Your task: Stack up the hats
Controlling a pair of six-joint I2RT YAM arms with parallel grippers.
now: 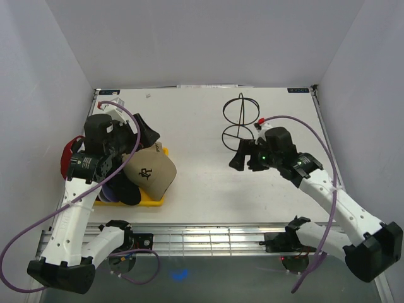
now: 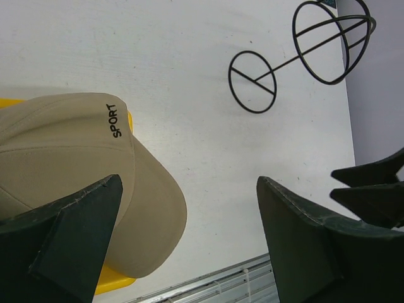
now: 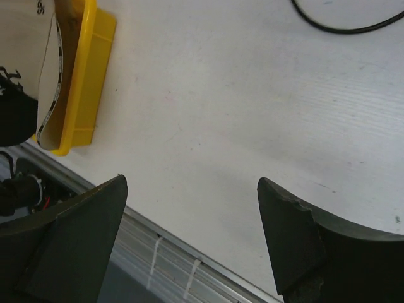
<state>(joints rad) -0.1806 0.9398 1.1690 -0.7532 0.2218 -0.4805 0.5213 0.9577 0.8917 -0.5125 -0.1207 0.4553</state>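
The hats lie piled in a yellow tray (image 1: pixel 156 197) at the table's left. A tan hat (image 1: pixel 150 173) with a dark logo is on top, a red hat (image 1: pixel 65 158) shows behind my left arm, and a dark hat (image 1: pixel 128 193) pokes out at the front. My left gripper (image 1: pixel 134 144) hangs open above the pile. In the left wrist view the left gripper (image 2: pixel 189 183) holds nothing; one finger is over the tan hat (image 2: pixel 69 164), the other over bare table. My right gripper (image 1: pixel 238 156) is open and empty over mid-table, right of the hats. The right wrist view shows that gripper (image 3: pixel 191 181) above bare table.
A black wire stand (image 1: pixel 240 123) is at the back right, just behind my right gripper; its round base (image 2: pixel 252 82) rests on the table. The yellow tray (image 3: pixel 88 69) shows at the upper left of the right wrist view. A metal rail (image 1: pixel 208 237) runs along the near edge.
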